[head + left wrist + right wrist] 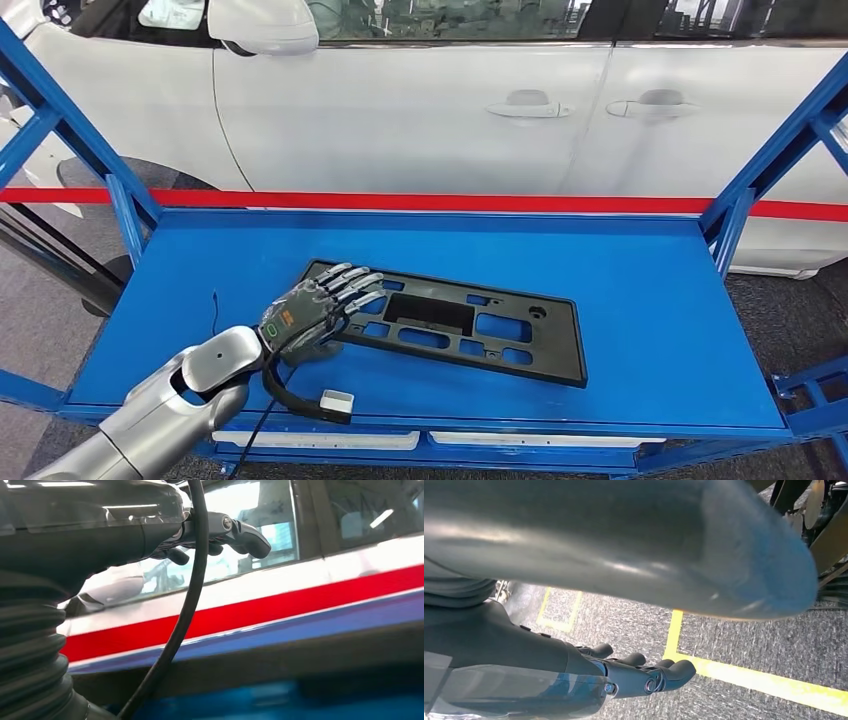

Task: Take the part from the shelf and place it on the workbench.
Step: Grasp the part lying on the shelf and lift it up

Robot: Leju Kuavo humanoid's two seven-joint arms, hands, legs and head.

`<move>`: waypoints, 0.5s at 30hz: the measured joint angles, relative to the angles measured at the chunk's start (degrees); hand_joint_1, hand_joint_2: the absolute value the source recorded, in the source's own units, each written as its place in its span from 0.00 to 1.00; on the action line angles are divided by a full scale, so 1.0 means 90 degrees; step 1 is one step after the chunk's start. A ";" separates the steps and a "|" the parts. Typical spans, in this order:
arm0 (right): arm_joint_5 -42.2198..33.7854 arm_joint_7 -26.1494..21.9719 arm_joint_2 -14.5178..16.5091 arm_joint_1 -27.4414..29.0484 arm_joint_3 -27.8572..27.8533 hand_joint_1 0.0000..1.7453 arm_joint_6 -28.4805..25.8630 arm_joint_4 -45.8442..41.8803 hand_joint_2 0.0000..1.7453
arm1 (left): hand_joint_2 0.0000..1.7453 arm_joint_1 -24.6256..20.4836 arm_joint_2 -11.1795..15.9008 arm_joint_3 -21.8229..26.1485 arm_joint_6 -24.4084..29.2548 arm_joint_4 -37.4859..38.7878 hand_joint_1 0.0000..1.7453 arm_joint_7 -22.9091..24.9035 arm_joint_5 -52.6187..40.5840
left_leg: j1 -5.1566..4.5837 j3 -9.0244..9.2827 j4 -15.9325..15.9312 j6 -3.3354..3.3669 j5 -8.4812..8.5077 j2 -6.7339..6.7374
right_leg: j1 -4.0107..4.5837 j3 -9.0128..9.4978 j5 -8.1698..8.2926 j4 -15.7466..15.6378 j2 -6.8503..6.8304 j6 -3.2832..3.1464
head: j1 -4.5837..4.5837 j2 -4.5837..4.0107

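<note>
Fingers (pixel 352 284) of the left hand (pixel 318 312) lie stretched and slightly spread over the near-left end of the black part (pixel 455 322), resting on top of it rather than plainly wrapped around it; whether the thumb underneath is pinching the edge cannot be told from the head view. That part is a long flat black plastic panel with several rectangular cut-outs, lying flat and a little slanted on the blue shelf (pixel 650 320), its left end under the hand and its right end reaching toward the middle-right of the shelf surface. A black cable (pixel 285 392) loops from the silver left arm (pixel 165 405) down to a small white connector (pixel 337 403) near the front edge of the shelf. Blue frame posts (pixel 60 130) rise at both sides, and behind the shelf stands a white car (pixel 420 110) with a red stripe (pixel 450 202) running across in front of it. From the left wrist, the dark fingers (pixel 245 535) reach out fairly straight against the car window, with the cable (pixel 185 610) crossing in front. From the right wrist, the right hand (pixel 634 672) hangs over grey carpet floor (pixel 749 645) marked with yellow lines (pixel 744 675), its fingers gently curled together and holding nothing
</note>
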 joint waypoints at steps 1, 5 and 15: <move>0.0002 0.0001 0.0000 -0.0001 0.0013 0.00 0.0001 0.0000 0.00 | 1.00 -0.0039 0.0002 -0.0033 0.0022 0.0067 0.00 0.0038 -0.0045 | 0.0000 0.0000 0.0000 0.0000 0.0000 0.0000 | 0.0000 0.0000 0.0000 0.0000 0.0000 0.0000 | 0.0000 0.0000; 0.0006 0.0002 0.0000 0.0000 0.0053 0.00 0.0002 0.0000 0.00 | 1.00 -0.0148 0.0005 -0.0105 0.0076 0.0292 0.00 0.0087 -0.0114 | 0.0000 0.0000 0.0000 0.0000 0.0000 0.0000 | 0.0001 0.0000 0.0000 0.0000 0.0000 0.0000 | 0.0000 0.0000; 0.0008 0.0002 0.0000 -0.0005 0.0095 0.00 0.0004 0.0000 0.00 | 1.00 -0.0264 -0.0027 -0.0268 0.0114 0.0615 0.00 0.0086 -0.0234 | 0.0000 0.0001 0.0000 0.0000 0.0000 0.0000 | -0.0002 0.0000 0.0000 -0.0001 0.0000 0.0000 | 0.0000 0.0000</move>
